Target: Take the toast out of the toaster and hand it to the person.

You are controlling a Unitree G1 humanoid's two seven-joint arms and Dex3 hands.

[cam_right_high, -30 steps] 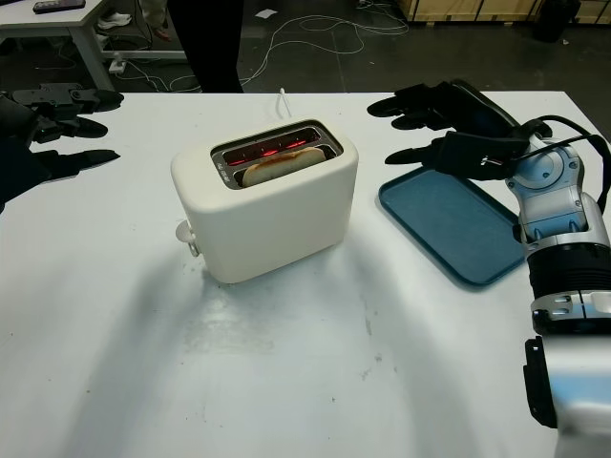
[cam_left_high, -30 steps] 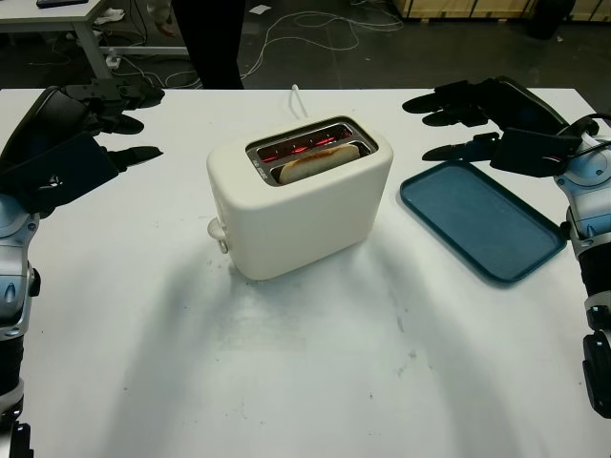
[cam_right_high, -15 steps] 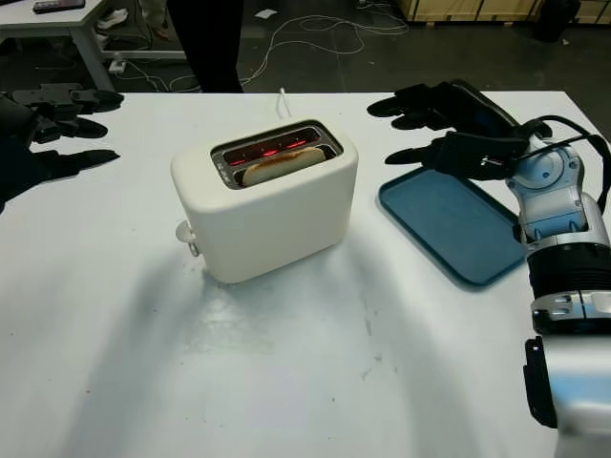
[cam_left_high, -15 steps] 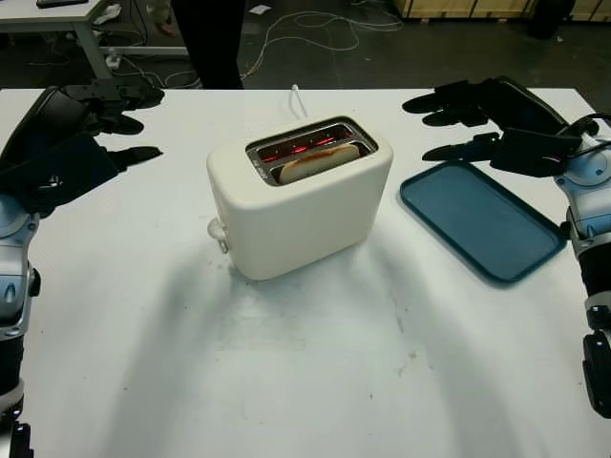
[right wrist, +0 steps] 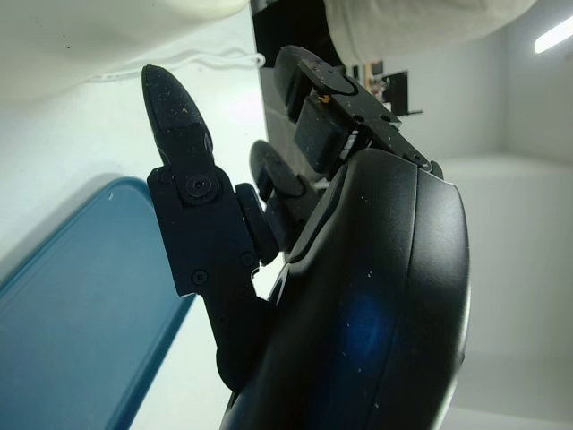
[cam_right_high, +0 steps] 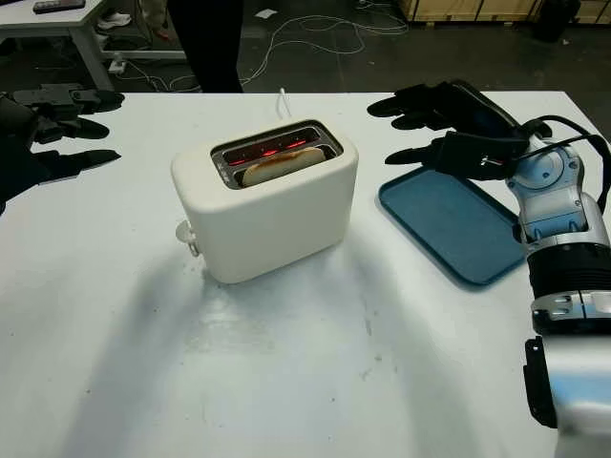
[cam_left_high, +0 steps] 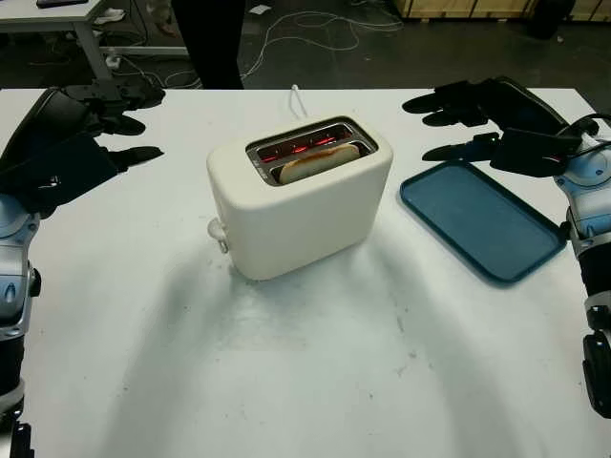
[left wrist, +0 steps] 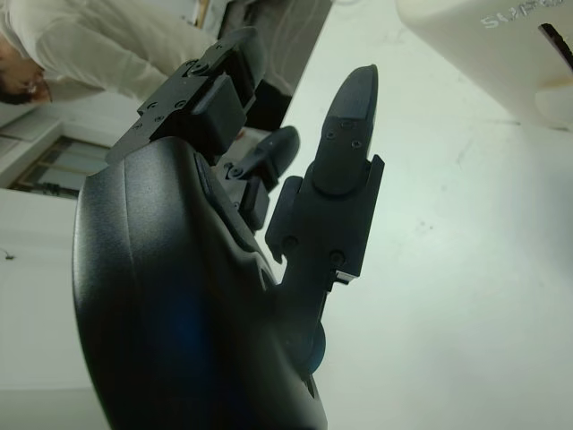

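1. I see just the top edge of the toast; the rest sits down in the toaster slot.
2. The person behind the table is cut off at the top edge in the eye views, but my left wrist view shows the torso.
3. My left hand runs off the right eye view's side edge.
4. The cord disappears behind the toaster.

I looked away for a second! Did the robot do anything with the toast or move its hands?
Nothing visibly changed. The toast still sits in the toaster, both hands stay open: left hand to the toaster's left, right hand above the blue tray.
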